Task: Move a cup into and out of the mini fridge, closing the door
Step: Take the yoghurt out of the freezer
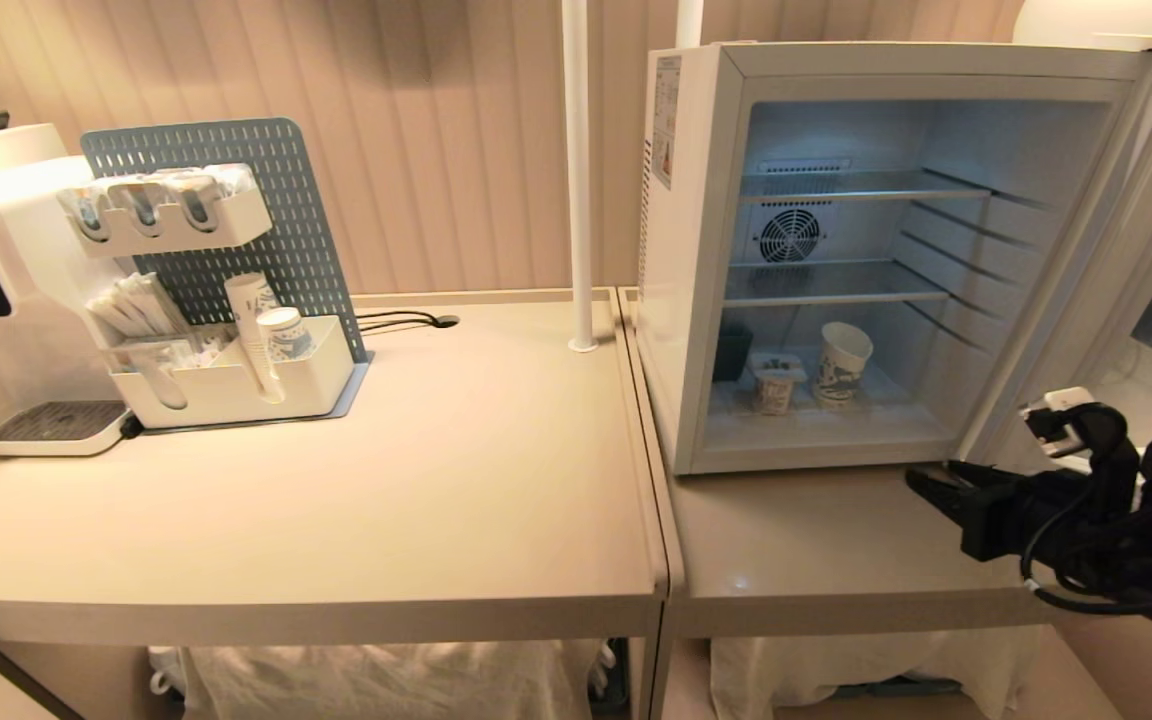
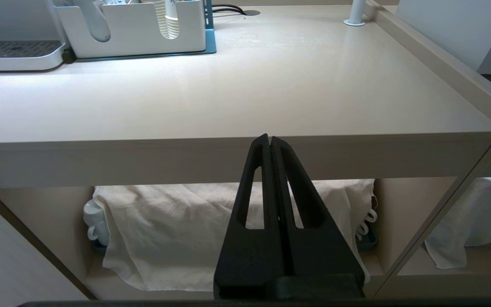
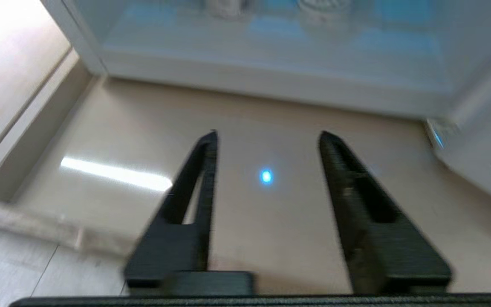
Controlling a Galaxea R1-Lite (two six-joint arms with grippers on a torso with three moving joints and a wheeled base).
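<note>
Smooth plastic, glass, paper and cloth on a satin counter

The mini fridge has smooth white casing and flat, clear glass-like shelves; the cup inside looks like matt printed paper. The beige tabletop is smooth, faintly glossy. Crumpled off-white cloth lies beneath. The right gripper fingers are matt black plastic.

Beige ribbed wall panelling ran across the top of the frame – two pale tables butted side by side below it, a white pole rising at centre, cloth-covered shelves along the bottom.
</note>
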